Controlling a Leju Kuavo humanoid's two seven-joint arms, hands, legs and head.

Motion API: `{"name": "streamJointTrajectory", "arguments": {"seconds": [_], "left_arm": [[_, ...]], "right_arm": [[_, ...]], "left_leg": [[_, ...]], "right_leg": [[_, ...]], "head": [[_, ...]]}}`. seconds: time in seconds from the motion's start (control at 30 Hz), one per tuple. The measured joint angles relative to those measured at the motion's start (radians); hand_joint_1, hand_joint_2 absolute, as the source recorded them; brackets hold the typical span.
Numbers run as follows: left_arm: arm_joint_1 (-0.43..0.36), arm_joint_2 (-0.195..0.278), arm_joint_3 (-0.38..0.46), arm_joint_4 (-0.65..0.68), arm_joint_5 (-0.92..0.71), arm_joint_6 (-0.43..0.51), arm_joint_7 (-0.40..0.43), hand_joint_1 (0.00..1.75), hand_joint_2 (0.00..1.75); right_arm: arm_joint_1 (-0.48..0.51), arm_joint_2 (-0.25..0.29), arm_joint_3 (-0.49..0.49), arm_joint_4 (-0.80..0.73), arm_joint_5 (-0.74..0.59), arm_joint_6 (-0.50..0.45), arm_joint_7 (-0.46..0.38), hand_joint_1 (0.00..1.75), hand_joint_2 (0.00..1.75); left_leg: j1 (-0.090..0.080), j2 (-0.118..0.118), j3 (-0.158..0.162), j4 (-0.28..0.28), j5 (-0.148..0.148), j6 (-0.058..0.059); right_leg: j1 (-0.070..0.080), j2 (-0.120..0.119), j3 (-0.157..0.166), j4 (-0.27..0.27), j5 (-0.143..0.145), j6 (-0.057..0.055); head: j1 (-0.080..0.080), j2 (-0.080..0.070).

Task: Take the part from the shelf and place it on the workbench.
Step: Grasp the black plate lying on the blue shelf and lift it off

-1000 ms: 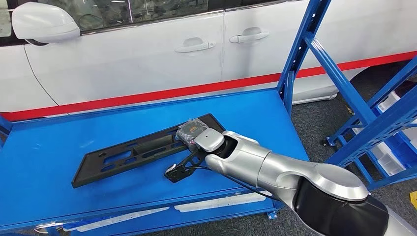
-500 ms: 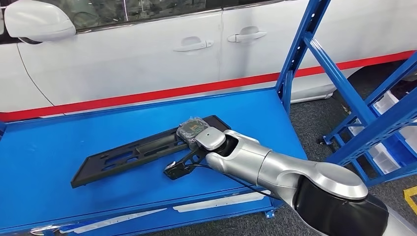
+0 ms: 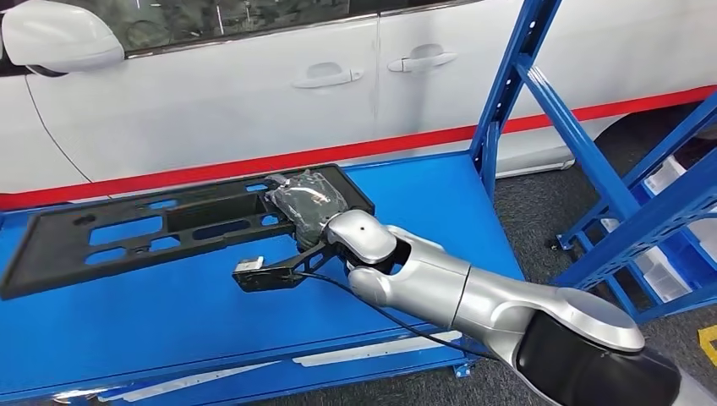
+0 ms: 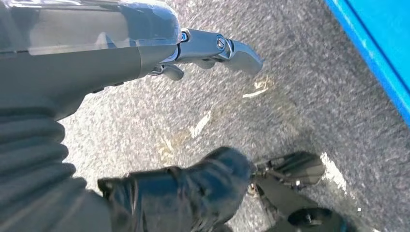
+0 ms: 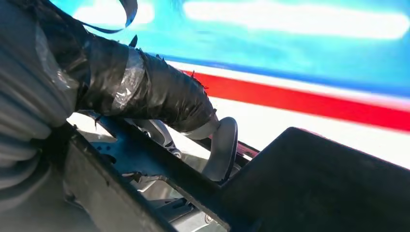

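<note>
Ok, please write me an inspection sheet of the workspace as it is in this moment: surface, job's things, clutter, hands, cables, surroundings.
Surface: blue shelf deck, bare where it shows.
Job's things: long black part with slots, held at one end, tilted above the deck.
Clutter: nothing seen.
Hands: right hand grips the part's end; left hand hangs over the grey floor, holding nothing, fingers apart.
Cables: thin black cable along the right forearm, to the wrist camera mount.
Surroundings: white car with a red stripe behind; blue rack posts at the right; grey carpet floor.
</note>
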Motion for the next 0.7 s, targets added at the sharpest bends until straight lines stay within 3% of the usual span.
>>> {"name": "streamJointTrajectory", "arguments": {"seconds": [0.07, 0.17, 0.2, 0.23, 0.27, 0.37, 0.43, 0.53, 0.6, 0.67, 0.7], "left_arm": [[0.002, -0.003, 0.000, 0.000, 0.000, 0.011, 0.008, 0.00, 1.75], [0.001, -0.008, 0.000, 0.000, -0.003, 0.023, 0.013, 0.00, 1.75], [0.001, -0.008, 0.000, 0.000, -0.003, 0.027, 0.013, 0.00, 1.75], [0.002, -0.009, 0.000, 0.000, -0.004, 0.030, 0.013, 0.00, 1.75], [0.003, -0.010, 0.000, 0.000, -0.004, 0.033, 0.013, 0.00, 1.75], [0.002, -0.010, 0.000, 0.000, -0.002, 0.042, 0.013, 0.00, 1.75], [-0.001, -0.010, 0.000, 0.000, -0.002, 0.052, 0.016, 0.00, 1.75], [-0.001, -0.013, 0.000, 0.000, -0.002, 0.068, 0.028, 0.00, 1.75], [-0.001, -0.017, 0.000, 0.000, -0.003, 0.073, 0.034, 0.00, 1.75], [-0.002, -0.018, 0.000, 0.000, -0.004, 0.075, 0.037, 0.00, 1.75], [-0.002, -0.018, 0.000, 0.000, -0.004, 0.076, 0.039, 0.00, 1.75]], "right_arm": [[0.026, -0.007, -0.030, -0.050, -0.009, -0.064, -0.018, 1.75, 1.75], [0.067, -0.011, -0.073, -0.113, -0.067, -0.155, -0.061, 1.75, 1.75], [0.083, -0.012, -0.086, -0.130, -0.099, -0.182, -0.076, 1.75, 1.75], [0.097, -0.014, -0.097, -0.147, -0.134, -0.205, -0.092, 1.75, 1.75], [0.110, -0.016, -0.107, -0.161, -0.174, -0.224, -0.108, 1.75, 1.75], [0.138, -0.018, -0.139, -0.195, -0.326, -0.281, -0.162, 1.75, 1.75], [0.153, -0.018, -0.161, -0.211, -0.449, -0.306, -0.190, 1.75, 1.75], [0.171, -0.018, -0.188, -0.225, -0.624, -0.305, -0.210, 1.75, 1.75], [0.180, -0.019, -0.202, -0.234, -0.718, -0.294, -0.218, 1.75, 1.75], [0.187, -0.020, -0.214, -0.243, -0.792, -0.287, -0.226, 1.75, 1.75], [0.190, -0.020, -0.218, -0.246, -0.824, -0.286, -0.230, 1.75, 1.75]], "left_leg": [[0.001, 0.001, -0.015, 0.038, -0.028, -0.006], [0.001, 0.001, -0.100, 0.218, -0.110, -0.011], [0.001, 0.001, -0.124, 0.264, -0.120, -0.011], [0.001, 0.001, -0.132, 0.276, -0.111, -0.010], [0.001, 0.001, -0.122, 0.249, -0.085, -0.007], [-0.005, 0.001, -0.035, 0.059, 0.004, 0.008], [-0.011, -0.002, -0.010, 0.004, 0.012, 0.014], [-0.007, -0.002, -0.009, -0.006, 0.022, 0.025], [-0.002, 0.002, -0.011, -0.014, 0.031, 0.035], [-0.004, 0.004, -0.018, -0.013, 0.037, 0.041], [-0.004, 0.004, -0.022, -0.012, 0.038, 0.042]], "right_leg": [[-0.003, -0.001, 0.005, -0.007, 0.003, -0.013], [0.000, -0.001, 0.010, -0.010, 0.001, -0.023], [0.002, -0.001, 0.011, -0.010, 0.000, -0.024], [0.004, 0.000, 0.013, -0.010, -0.001, -0.025], [0.005, 0.002, 0.015, -0.010, -0.001, -0.026], [0.008, 0.006, 0.019, -0.009, -0.003, -0.023], [0.010, 0.006, 0.016, -0.010, -0.001, -0.014], [0.011, 0.004, 0.012, -0.006, -0.006, 0.002], [0.010, 0.002, -0.013, 0.054, -0.054, 0.011], [0.007, 0.000, -0.063, 0.182, -0.125, 0.017], [0.005, 0.000, -0.082, 0.235, -0.146, 0.019]], "head": [[-0.003, 0.000], [-0.006, 0.000], [-0.006, 0.000], [-0.006, 0.000], [-0.006, 0.000], [-0.006, 0.000], [-0.005, 0.000], [-0.004, 0.000], [-0.001, 0.000], [0.000, 0.000], [0.000, 0.000]]}}
